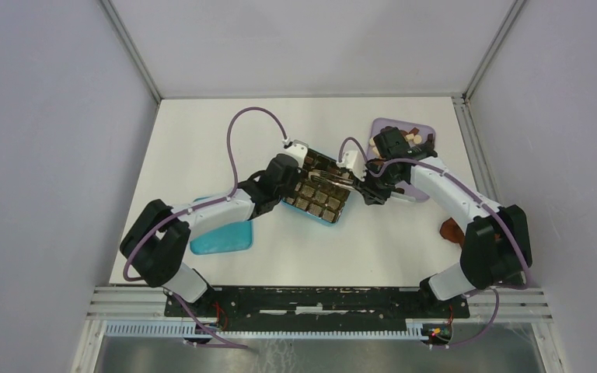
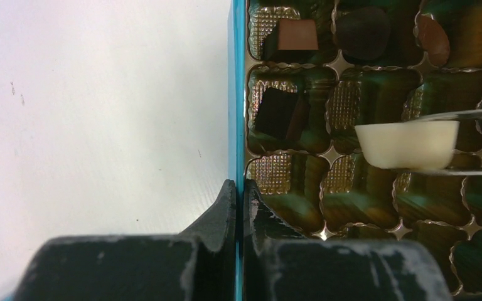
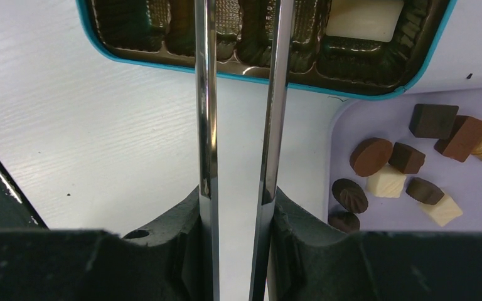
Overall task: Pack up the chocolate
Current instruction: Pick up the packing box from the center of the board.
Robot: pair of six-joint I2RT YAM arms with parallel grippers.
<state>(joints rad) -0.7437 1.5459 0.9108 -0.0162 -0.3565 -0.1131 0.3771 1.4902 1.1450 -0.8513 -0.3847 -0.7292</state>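
Note:
The teal box [image 1: 320, 196] lies mid-table with its gold tray of cells. My left gripper [image 2: 239, 188] is shut on the box's teal side wall [image 2: 236, 94], one finger outside and one inside. My right gripper [image 3: 237, 197] is shut on the metal tongs [image 3: 207, 94], which reach over the box. The tong tips [image 2: 464, 114] pinch a cream-white chocolate [image 2: 408, 143] just above an empty cell. Brown and dark pieces [image 2: 298, 34] sit in some cells, and a white piece [image 3: 364, 17] fills a corner cell. Several loose chocolates [image 3: 370, 155] lie on the lilac tray [image 3: 477, 188].
The box's teal lid [image 1: 221, 239] lies near the left arm. A reddish-brown cloth [image 1: 452, 231] sits by the right arm. The lilac tray [image 1: 385, 128] is at the back right, to the right of the box. White walls enclose the table on three sides.

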